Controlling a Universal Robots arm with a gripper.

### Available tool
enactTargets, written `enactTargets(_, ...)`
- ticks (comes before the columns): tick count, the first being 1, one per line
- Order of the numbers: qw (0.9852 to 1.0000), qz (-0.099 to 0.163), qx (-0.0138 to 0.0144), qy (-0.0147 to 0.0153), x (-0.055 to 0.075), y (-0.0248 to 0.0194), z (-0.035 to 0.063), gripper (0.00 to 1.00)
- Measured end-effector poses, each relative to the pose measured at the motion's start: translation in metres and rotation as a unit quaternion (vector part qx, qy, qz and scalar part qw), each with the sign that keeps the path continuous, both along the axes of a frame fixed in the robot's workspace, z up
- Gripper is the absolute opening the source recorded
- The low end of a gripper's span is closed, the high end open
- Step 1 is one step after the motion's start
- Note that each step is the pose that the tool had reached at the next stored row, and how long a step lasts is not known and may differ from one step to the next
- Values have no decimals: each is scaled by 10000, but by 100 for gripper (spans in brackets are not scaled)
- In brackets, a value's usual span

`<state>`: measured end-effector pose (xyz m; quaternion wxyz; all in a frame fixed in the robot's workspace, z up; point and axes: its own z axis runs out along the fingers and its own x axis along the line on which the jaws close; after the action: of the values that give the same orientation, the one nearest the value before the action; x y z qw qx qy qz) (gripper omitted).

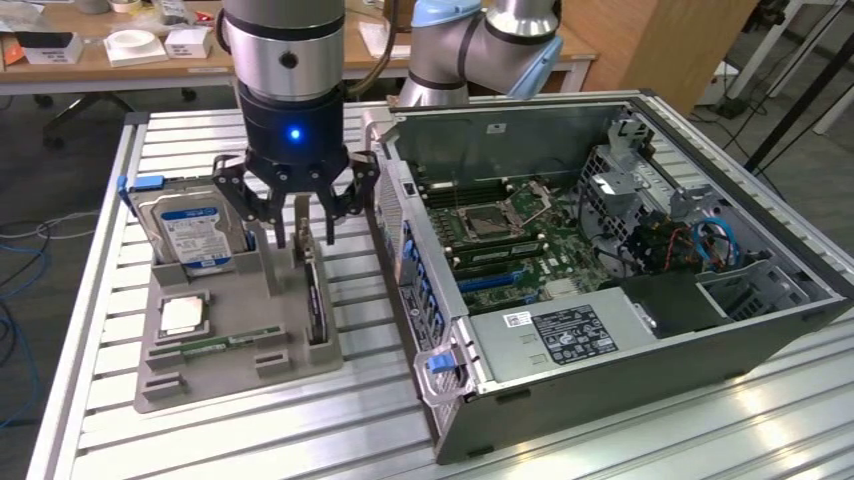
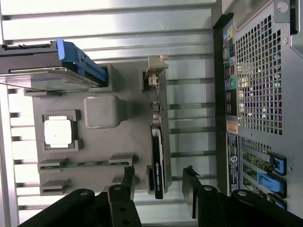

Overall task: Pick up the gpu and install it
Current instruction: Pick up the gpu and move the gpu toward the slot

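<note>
I see black multi-link gripper (image 1: 304, 232) spread wide, empty, straddling thin dark green-black gpu card (image 2: 158, 161) standing on edge in grey plastic holder tray (image 2: 134, 135); fingers (image 2: 128, 182) clear of card.

It was a robotics lab: a slotted aluminium counter (image 1: 267, 440) carried an opened computer tower (image 1: 667, 350), with a cluttered wooden desk (image 1: 80, 68) behind.

Layout on the surface (image 1: 267, 430): tray (image 1: 247, 300) beside computer case (image 1: 747, 340).
Tray at the exterior view's left, case right. In tray: hard drive (image 1: 194, 235) at far end, processor (image 1: 183, 315) and memory stick (image 1: 220, 345) nearer, gpu (image 1: 315, 300) along case-side edge, tool (image 1: 304, 242) above it.
</note>
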<state>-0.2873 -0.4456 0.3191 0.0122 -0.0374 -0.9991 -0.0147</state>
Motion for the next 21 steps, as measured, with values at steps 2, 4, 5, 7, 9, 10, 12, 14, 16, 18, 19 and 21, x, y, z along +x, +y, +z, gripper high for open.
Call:
enactTargets(2, 10000, 0, 0, 0, 0, -2, -12, 53)
enactTargets(4, 10000, 0, 0, 0, 0, -3, -23, 53)
enactTargets(5, 10000, 0, 0, 0, 0, -4, -28, 53)
enactTargets(7, 10000, 0, 0, 0, 0, -6, -36, 53)
enactTargets(9, 10000, 0, 0, 0, 0, -6, -44, 53)
enactTargets(10, 10000, 0, 0, 1, 0, -7, -47, 53)
enactTargets(12, 10000, 0, -1, 1, 0, -7, -50, 53)
enactTargets(14, 10000, 0, 0, 0, 0, -7, -53, 53)
enactTargets(16, 10000, 0, 0, 1, 0, -7, -55, 53)
enactTargets(18, 10000, 0, 0, 0, 0, -7, -56, 53)
enactTargets(19, 10000, 0, 0, 0, 0, -7, -56, 53)
enactTargets(21, 10000, 0, 0, 0, 0, -7, -56, 53)
